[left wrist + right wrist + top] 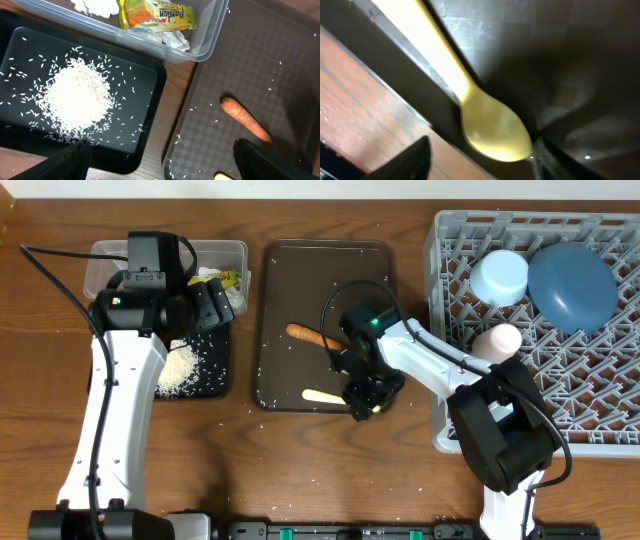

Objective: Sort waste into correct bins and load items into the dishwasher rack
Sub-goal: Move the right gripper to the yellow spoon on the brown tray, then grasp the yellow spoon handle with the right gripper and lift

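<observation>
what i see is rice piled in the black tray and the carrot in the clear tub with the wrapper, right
The carrot lies on the dark brown tray, not in the clear tub; the left wrist view shows it. Rice and wrapper are as you say.

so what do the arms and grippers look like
The left arm and right arm have white rounded links and black joint housings, with a small green light on each. The left gripper and right gripper are black with two blocky fingers. Thin black cables loop beside both arms.
</observation>
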Controlling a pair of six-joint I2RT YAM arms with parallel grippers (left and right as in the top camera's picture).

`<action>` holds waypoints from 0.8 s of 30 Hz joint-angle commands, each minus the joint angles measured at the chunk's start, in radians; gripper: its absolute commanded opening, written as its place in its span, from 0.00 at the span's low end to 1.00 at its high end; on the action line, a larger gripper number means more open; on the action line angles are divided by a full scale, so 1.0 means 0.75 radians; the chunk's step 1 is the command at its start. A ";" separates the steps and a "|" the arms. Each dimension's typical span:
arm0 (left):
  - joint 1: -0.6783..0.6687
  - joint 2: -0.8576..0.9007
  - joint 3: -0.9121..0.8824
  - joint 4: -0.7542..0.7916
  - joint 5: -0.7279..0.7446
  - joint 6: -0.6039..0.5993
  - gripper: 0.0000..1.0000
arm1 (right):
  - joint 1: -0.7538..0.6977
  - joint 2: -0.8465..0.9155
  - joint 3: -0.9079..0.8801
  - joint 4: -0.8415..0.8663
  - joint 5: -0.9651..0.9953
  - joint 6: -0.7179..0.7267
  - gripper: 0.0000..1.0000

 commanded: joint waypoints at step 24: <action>0.005 -0.005 0.022 0.000 -0.015 0.001 0.93 | 0.005 0.014 0.037 0.140 -0.227 -0.089 0.64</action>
